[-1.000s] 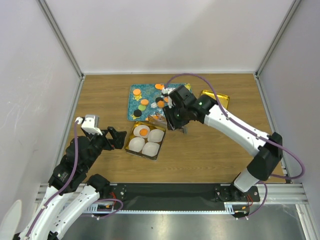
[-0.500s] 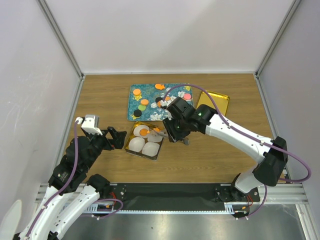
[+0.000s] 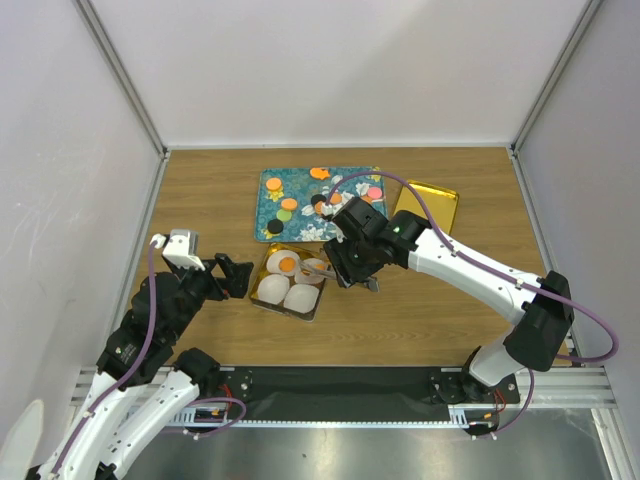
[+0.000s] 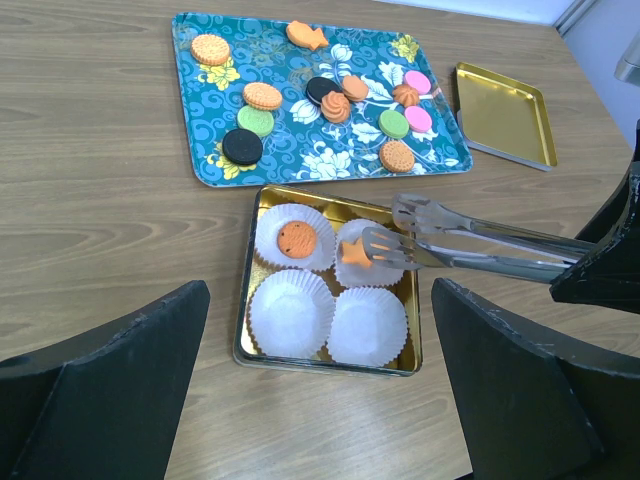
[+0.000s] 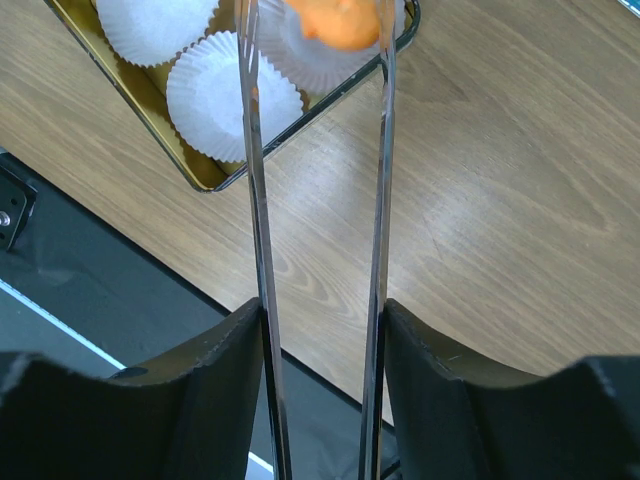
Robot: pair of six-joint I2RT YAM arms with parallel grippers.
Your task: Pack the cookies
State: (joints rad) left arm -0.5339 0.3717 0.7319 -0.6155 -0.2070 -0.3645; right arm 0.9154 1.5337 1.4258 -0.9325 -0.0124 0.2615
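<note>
Cookies (image 4: 262,96), orange, green, pink and dark brown, mostly loose on teal tray (image 4: 200,130). Round orange cookie (image 4: 297,239) sits in back-left paper cup (image 4: 275,222) of gold tin (image 4: 243,320), which stands just on the near side of the tray. Star-shaped orange cookie (image 4: 355,252) in back-right cup, between tips of tongs (image 4: 480,245); cannot tell whether tips pinch it. Right gripper (image 5: 322,320) clamped on both tong arms, reaching in from the right. Left gripper (image 4: 318,288) spread wide, nothing in it, hovering left of tin above table (image 4: 100,250). Gold lid (image 4: 505,115) flat just right of tray.
</note>
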